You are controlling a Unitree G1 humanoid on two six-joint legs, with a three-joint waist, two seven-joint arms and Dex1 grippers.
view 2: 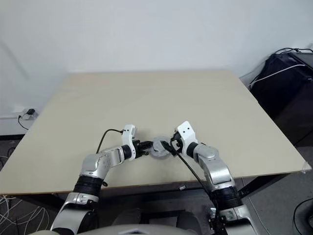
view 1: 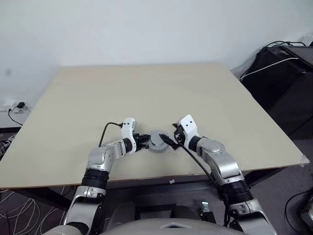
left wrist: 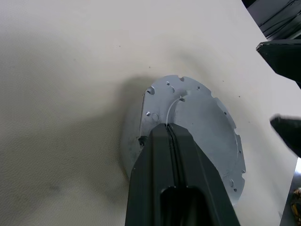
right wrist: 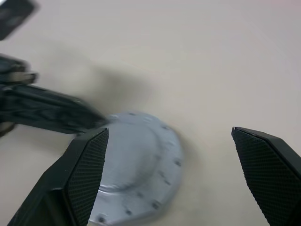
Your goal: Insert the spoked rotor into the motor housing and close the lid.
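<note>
The lid [view 1: 157, 139], a flat round grey disc with a raised hub, lies near the front of the table [view 1: 146, 93]. My left gripper [view 1: 145, 142] is shut, and its tips [left wrist: 168, 127] rest on the lid's top by the left rim. The right gripper [view 1: 168, 141] is open at the lid's right side, one finger [right wrist: 87, 165] over the rim and the other [right wrist: 263, 165] wide of it above bare table. Both the spoked rotor and the motor housing are hidden; whatever lies under the lid is covered by it.
Black cases with cables [view 1: 288, 73] stand off the table's right side. A wall socket with a plug [view 1: 17, 105] sits at the far left. The table's front edge [view 1: 146, 178] runs just behind both forearms.
</note>
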